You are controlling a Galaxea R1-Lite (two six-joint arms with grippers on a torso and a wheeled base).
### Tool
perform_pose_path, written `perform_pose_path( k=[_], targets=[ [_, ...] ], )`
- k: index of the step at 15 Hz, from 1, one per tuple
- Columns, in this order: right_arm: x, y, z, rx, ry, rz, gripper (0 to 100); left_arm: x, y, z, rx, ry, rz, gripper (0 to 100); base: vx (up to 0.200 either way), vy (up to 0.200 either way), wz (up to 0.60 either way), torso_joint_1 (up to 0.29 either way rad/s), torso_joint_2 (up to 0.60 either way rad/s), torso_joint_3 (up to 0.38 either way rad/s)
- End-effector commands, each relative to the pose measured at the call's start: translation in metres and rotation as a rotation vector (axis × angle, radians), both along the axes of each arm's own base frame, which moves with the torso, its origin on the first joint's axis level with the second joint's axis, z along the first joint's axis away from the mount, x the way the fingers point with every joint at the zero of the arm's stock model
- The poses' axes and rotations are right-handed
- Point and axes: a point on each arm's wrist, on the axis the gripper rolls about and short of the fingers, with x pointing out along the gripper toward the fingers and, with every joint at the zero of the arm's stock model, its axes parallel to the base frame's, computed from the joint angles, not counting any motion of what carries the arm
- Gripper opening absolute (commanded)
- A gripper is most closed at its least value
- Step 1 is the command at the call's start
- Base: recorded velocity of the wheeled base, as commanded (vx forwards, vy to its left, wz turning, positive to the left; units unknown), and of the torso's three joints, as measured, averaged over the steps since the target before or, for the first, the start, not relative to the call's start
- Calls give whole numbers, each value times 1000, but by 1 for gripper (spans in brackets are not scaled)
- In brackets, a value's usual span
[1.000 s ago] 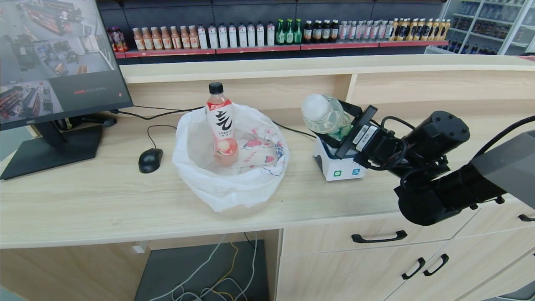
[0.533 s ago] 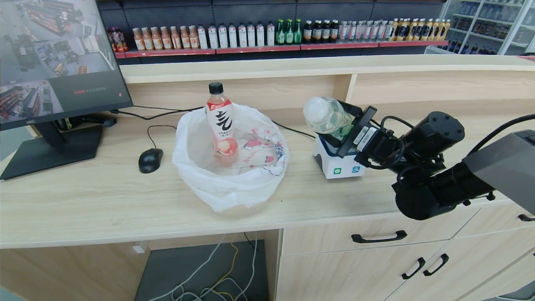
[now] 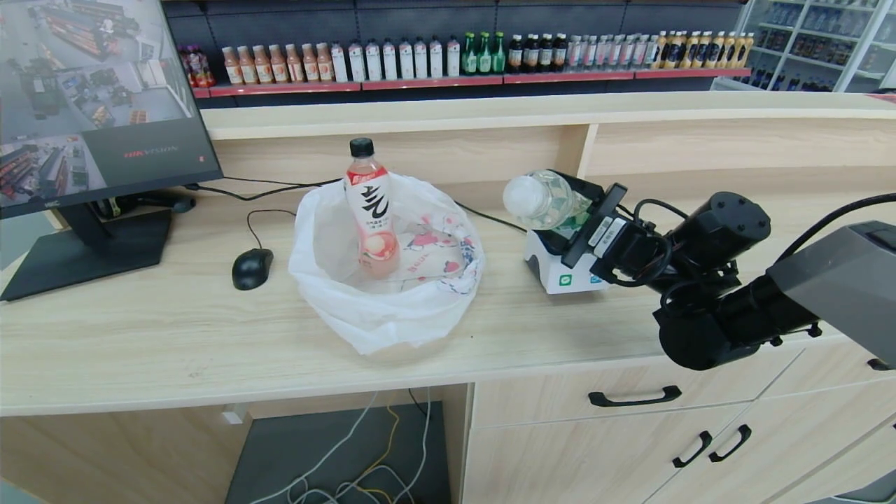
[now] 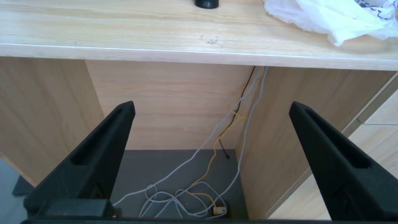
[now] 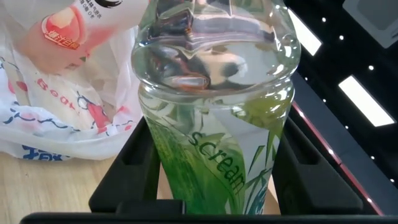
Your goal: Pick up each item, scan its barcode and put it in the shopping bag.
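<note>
**Head view: clear bottle held over the scanner, right arm**

1. Item in hand. The right pincer [image 3: 568, 213] is clamped on the clear bottle [image 3: 540, 198] at its green-labelled middle, one finger on each side. The bottle lies nearly level, with its rounded end pointing toward the shopping bag [image 3: 385, 311]. This grip probably leaves the label free to be turned toward a reader.

2. Position. The bottle hangs just above the white scanner [image 3: 560, 278], which stands toward the right end of the table [image 3: 140, 336], close to the back edge. Holding the item low over the unit suggests the scan step is in hand. Whether the barcode faces the scanner cannot be told.

3. Destination. The shopping bag sits near the middle of the table, its mouth spread wide, just beside the scanner. A pink bottle [image 3: 371, 210] already stands upright inside it, on the bag's printed plastic. The wide mouth and short gap should allow a sideways transfer.

4. Idle arm. The left pincer [image 4: 211, 162] hangs with its fingers spread and nothing between them, in front of the table's front edge, facing the cable recess.

5. Caution. The standing pink bottle may tip if the clear bottle is lowered against it.
</note>
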Motion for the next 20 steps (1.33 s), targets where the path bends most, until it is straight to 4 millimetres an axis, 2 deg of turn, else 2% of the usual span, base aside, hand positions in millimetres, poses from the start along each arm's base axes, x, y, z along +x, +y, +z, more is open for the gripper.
perform_pose_path(
  k=[1, 15, 20],
  targets=[
    [0, 0, -2, -2, 5, 2, 0, 0, 0, 0, 0, 0, 1, 100, 0, 0, 0, 0, 0, 0],
    [-17, 12, 8, 0, 1, 39, 0, 0, 0, 0, 0, 0, 1, 100, 0, 0, 0, 0, 0, 0],
    [-28, 9, 27, 34, -12, 50, 0, 0, 0, 0, 0, 0, -1, 100, 0, 0, 0, 0, 0, 0]
  ],
)
